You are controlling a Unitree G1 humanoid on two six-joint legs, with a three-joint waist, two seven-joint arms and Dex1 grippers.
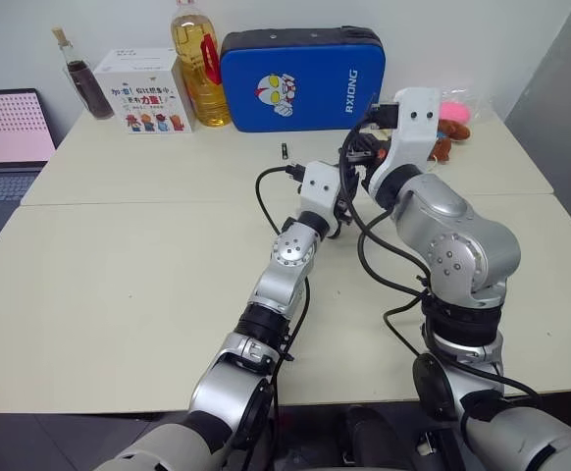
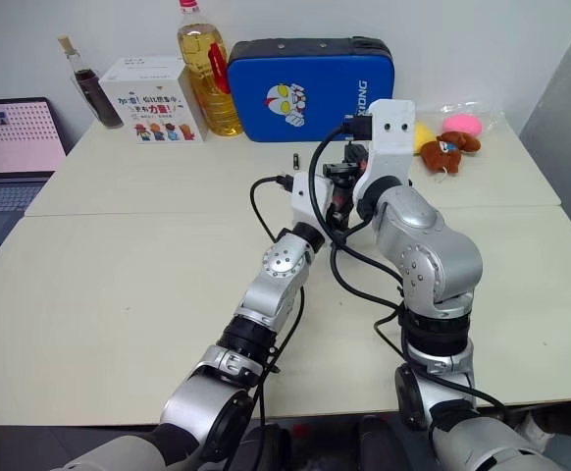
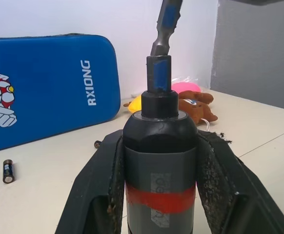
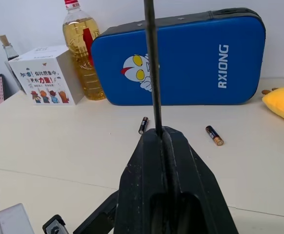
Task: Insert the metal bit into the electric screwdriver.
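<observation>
1. Left gripper (image 3: 159, 195) clamped round the electric screwdriver (image 3: 159, 161), nose up, above the table (image 1: 119, 275).
2. Right gripper (image 4: 164, 141) pinched tight on the metal bit (image 4: 152, 68); in the left wrist view its tip sits at the nose opening, slightly tilted.
3. Risk: tilt could jam the bit on the socket rim; pushing then may slide the rod through the fingers.

Two robot arms meet over a pale table (image 1: 119, 294)

The left gripper (image 1: 342, 186) and the right gripper (image 1: 362, 157) come close together near the middle – what they hold is too small to tell. Behind them stands a blue case (image 1: 300, 78) (with a cartoon face on it), a bottle of yellow oil (image 1: 199, 64), a white box (image 1: 146, 93) and a dark little bottle (image 1: 84, 83). A laptop (image 1: 6, 132) sits at the left edge – soft toys (image 1: 452, 123) lie at the right.
</observation>
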